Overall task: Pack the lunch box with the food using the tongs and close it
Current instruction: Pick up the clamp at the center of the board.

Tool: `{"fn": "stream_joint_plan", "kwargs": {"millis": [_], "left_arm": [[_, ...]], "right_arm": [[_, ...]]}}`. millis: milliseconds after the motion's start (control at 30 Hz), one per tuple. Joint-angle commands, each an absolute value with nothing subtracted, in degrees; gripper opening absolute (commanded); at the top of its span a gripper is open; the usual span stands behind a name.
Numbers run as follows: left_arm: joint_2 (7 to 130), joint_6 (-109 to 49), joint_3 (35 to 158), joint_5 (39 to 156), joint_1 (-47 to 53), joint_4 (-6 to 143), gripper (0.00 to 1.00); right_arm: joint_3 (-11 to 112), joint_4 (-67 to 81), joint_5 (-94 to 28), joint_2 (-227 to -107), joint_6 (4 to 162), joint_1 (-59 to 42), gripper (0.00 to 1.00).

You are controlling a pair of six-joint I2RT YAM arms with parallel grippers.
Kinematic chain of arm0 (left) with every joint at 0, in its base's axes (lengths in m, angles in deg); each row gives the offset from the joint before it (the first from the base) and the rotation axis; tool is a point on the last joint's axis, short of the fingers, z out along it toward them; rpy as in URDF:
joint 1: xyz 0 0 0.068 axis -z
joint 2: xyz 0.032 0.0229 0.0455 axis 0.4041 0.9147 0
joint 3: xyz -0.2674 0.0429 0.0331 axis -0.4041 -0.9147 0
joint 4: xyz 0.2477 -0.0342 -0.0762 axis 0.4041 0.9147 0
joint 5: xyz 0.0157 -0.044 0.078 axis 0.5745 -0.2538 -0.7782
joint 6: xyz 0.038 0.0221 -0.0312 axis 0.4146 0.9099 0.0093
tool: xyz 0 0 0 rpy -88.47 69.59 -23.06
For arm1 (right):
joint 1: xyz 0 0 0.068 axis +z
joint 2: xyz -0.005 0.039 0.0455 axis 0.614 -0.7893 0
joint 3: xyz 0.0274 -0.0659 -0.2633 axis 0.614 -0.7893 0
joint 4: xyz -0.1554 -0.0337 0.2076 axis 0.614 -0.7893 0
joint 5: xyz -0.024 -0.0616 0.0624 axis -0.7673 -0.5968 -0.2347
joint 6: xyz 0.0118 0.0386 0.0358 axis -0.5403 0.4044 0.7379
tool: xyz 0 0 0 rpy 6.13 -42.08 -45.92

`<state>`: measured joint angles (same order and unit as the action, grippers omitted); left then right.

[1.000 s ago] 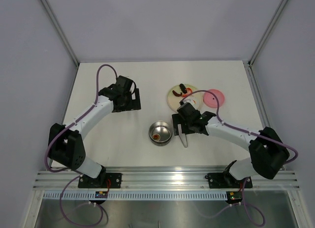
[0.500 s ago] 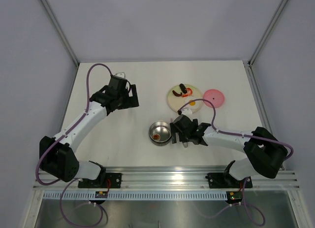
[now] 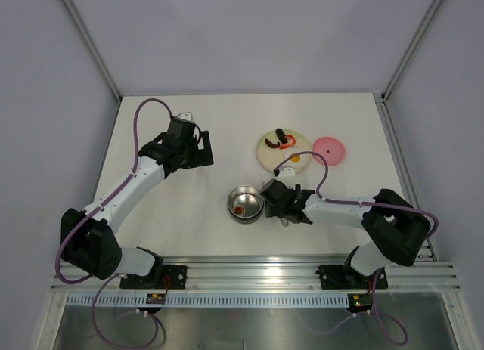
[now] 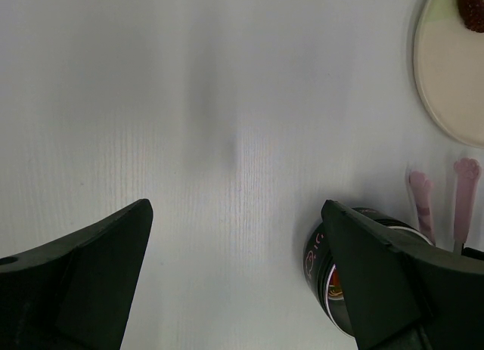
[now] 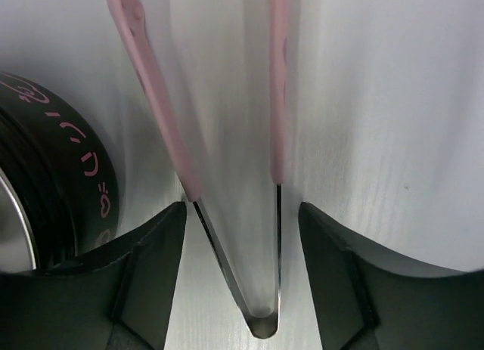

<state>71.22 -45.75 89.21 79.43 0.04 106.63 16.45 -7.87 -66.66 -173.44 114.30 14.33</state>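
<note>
The steel lunch box (image 3: 246, 204) stands mid-table with a small brown-red food piece (image 3: 240, 210) inside. Its pink lid (image 3: 330, 149) lies flat at the back right. A dark red sausage piece (image 3: 280, 133) and the fried egg (image 3: 297, 159) rest on the cream plate (image 3: 266, 155). The pale pink tongs (image 5: 155, 100) lie just right of the lunch box (image 5: 53, 161). My right gripper (image 5: 242, 210) straddles their joined end; its left finger touches one arm, and a small gap remains at the other. My left gripper (image 4: 234, 206) hangs wide open over bare table, holding nothing.
From the left wrist, the lunch box (image 4: 321, 267), both tongs tips (image 4: 420, 191) and the plate rim (image 4: 446, 85) show at the right. The table's metal frame posts run along both sides, and the arm bases sit on the near rail.
My right gripper has come down and toward the near edge onto the tongs, and its jaws have narrowed around them. My left arm rose a little and turned slightly, then held still.
</note>
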Motion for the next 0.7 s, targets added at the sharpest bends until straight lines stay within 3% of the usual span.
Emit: {"fn": "stream_joint_plan", "kwargs": {"millis": [0,33,133,300,500,567,600,667], "left_arm": [[70.48,-45.57,88.74,78.16,-0.19,104.44,0.99],[70.48,-45.57,88.73,78.16,-0.19,104.53,0.99],[70.57,-45.66,88.56,78.43,-0.19,104.44,0.99],[70.31,-45.57,88.38,78.51,-0.19,104.36,0.99],[69.52,-45.92,87.07,79.22,-0.19,103.39,0.99],[69.34,-46.1,86.54,79.74,-0.19,103.13,0.99],[69.34,-46.1,86.54,79.83,-0.19,103.3,0.99],[69.08,-46.19,86.45,79.75,-0.19,103.47,0.99]], "right_arm": [[16.09,-10.02,-67.95,-174.24,117.52,14.94,0.66],[16.0,-9.85,-67.25,-173.63,117.52,14.94,0.49],[14.95,-8.53,-65.23,-171.61,117.0,14.94,0.45],[13.72,-8.79,-62.42,-169.06,116.99,15.03,0.63],[11.78,-8.27,-60.91,-167.56,118.14,14.94,0.65],[12.04,-8.35,-61.0,-167.91,117.88,14.94,0.55],[12.31,-8.53,-61.0,-168.17,117.79,14.94,0.36],[13.09,-9.4,-61.0,-168.0,117.52,14.95,0.16]]}}
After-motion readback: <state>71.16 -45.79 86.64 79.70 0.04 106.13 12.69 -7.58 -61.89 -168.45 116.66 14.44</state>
